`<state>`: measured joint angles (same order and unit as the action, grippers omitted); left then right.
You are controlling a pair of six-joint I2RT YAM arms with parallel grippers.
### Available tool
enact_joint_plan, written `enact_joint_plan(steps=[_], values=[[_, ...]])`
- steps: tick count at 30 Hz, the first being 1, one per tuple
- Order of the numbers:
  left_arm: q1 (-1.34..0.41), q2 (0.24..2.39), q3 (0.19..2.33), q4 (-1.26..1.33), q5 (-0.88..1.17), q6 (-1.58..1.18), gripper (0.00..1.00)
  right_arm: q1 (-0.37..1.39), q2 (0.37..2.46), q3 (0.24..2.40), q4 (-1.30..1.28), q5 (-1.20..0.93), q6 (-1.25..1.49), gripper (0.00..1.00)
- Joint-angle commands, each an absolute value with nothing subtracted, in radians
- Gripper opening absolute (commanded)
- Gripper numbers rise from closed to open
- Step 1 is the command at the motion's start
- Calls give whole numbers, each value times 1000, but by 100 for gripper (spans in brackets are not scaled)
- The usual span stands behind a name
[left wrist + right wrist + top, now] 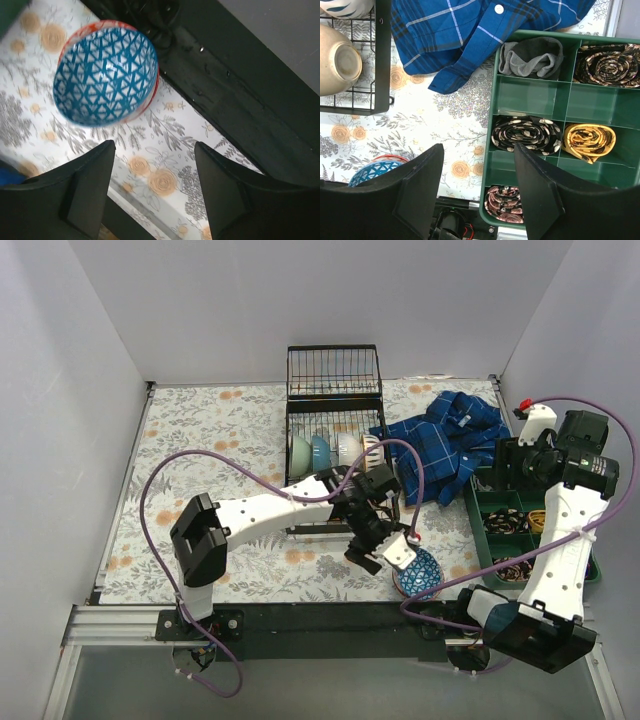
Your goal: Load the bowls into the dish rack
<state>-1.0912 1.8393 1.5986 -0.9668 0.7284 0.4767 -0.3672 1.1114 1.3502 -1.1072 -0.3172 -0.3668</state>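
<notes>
A blue lattice-patterned bowl (418, 570) with a red outside sits upright on the flowered table cloth near the front edge. It also shows in the left wrist view (106, 75) and the right wrist view (374, 170). My left gripper (388, 554) is open and empty, just left of this bowl; its fingertips frame bare cloth (154, 148). The black wire dish rack (334, 392) stands at the back centre and holds several bowls (322, 450) on edge, one of them beige (339, 60). My right gripper (508, 466) is open and empty above the tray's left edge (477, 150).
A green plastic compartment tray (474, 528) at the right holds rolled ties and a grey sock (530, 57). A blue plaid shirt (448, 438) lies between rack and tray. The black base rail (240, 100) runs along the table's front edge. White walls enclose the table.
</notes>
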Motion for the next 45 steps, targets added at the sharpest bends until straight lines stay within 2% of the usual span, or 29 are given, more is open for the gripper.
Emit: enact_joint_plan(steps=[1,8,20,32,36,45], values=[[-1144,1842,1690,-1019,707,630,64,-374,1072,1352,-1127,-324,-382,67],[-1198,1874,1700,-979,698,690,62,-376,1042,1315,-1129,-318,-376,67],[-1238,2022,1778,-1061,643,821,49,-385,1058,1331,-1129,-308,-374,68],[-1247,2100,1945,-1192,562,890,21,-387,1038,1293,-1138,-313,-380,67],[-1247,2129,1987,-1273,548,917,23,-387,1045,1301,-1137,-319,-382,67],[-1259,2154,1951,-1276,529,940,27,-390,1066,1325,-1138,-330,-376,67]])
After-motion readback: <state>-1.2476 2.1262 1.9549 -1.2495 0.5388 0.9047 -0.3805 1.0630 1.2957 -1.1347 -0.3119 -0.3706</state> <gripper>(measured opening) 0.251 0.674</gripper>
